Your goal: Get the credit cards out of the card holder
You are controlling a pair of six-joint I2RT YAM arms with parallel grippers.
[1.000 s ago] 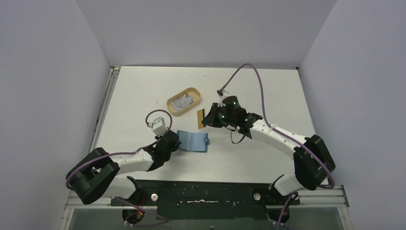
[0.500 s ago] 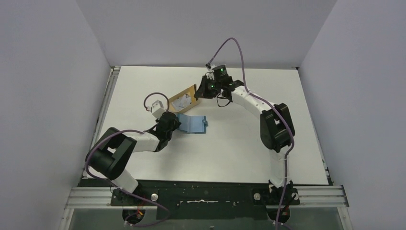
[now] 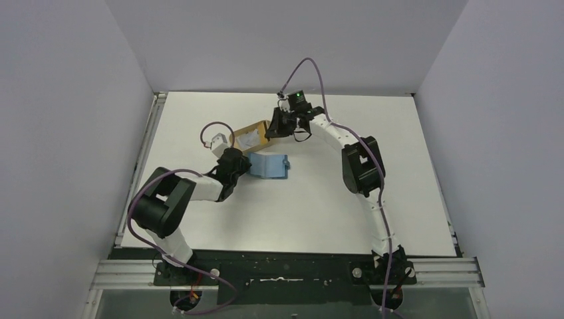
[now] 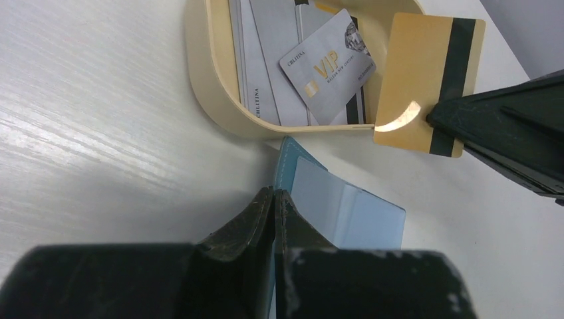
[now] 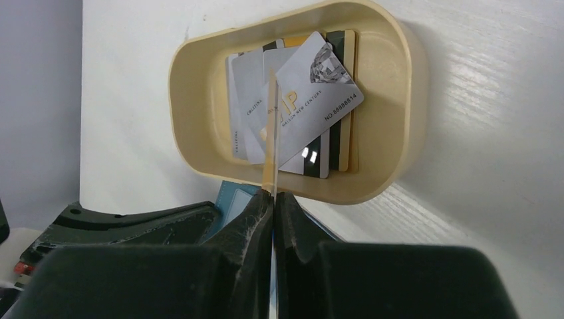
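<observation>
Right jaws: I grip the yellow card (image 4: 419, 73) over the tray (image 4: 206, 86).
Left jaws: I pinch the wallet (image 4: 346, 212).
Risk: my corner grip is slight; the card may slip onto the desk (image 4: 80, 100).

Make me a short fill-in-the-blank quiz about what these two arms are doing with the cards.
The right tool pinches a gold card that bears one dark ___.
The blue card holder, gripped at its edge by the left tool, lies ___, its lighter inside showing.
The uppermost grey card in the tan tray shows the gold letters ___.
Missing words: stripe; open; VIP.
</observation>
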